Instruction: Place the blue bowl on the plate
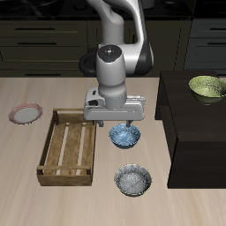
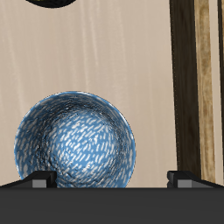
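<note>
The blue bowl [image 1: 124,135], mottled bright blue and white, sits on the table beside the wooden crate. My gripper [image 1: 120,123] hangs just above the bowl's back rim, open and empty. In the wrist view the blue bowl [image 2: 76,146] lies below, and both fingertips [image 2: 39,178] show spread wide apart with nothing between them. The plate [image 1: 26,113], with its pinkish-red rim and pale centre, lies far off on the other side of the crate, near the table's edge. It is not in the wrist view.
A slatted wooden crate [image 1: 68,146] stands between the blue bowl and the plate; its edge shows in the wrist view [image 2: 197,87]. A duller grey speckled bowl [image 1: 132,181] sits nearer the front edge. A green bowl [image 1: 207,86] rests on a dark raised block [image 1: 190,132].
</note>
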